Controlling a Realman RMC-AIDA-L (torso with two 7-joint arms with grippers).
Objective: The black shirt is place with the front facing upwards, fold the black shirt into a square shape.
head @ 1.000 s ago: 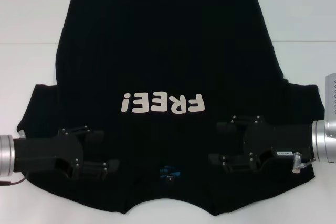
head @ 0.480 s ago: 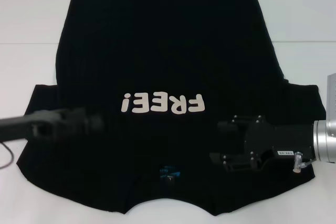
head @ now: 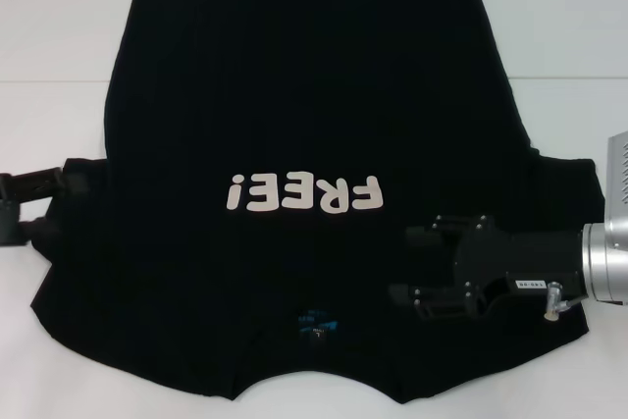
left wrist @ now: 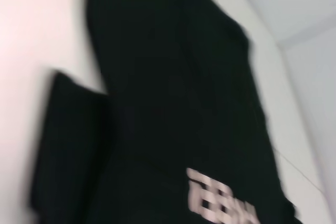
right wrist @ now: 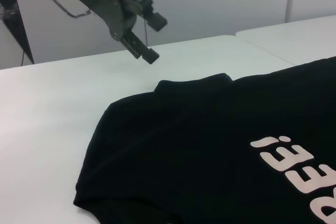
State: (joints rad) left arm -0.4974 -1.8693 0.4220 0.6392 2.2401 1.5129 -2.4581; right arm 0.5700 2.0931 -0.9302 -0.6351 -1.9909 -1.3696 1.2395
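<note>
The black shirt (head: 314, 95) lies flat on the white table, front up, with the cream "FREE!" lettering (head: 302, 193) and the small blue neck label (head: 316, 323) near my side. It also shows in the left wrist view (left wrist: 173, 103) and the right wrist view (right wrist: 210, 145). My right gripper (head: 410, 267) is open and empty over the shirt's right shoulder area. My left gripper (head: 39, 188) is at the left edge by the left sleeve. The right wrist view shows the left gripper (right wrist: 153, 38) raised above the table, open and empty.
The white table (head: 59, 46) extends around the shirt, with a seam line (head: 569, 78) running across it. The silver wrist of my right arm (head: 608, 272) lies over the right sleeve. A pale wall (right wrist: 220, 3) stands behind the table.
My left gripper has lifted off the shirt's left shoulder area and swung out to the left edge. The right gripper has barely moved. The shirt lies as before.
</note>
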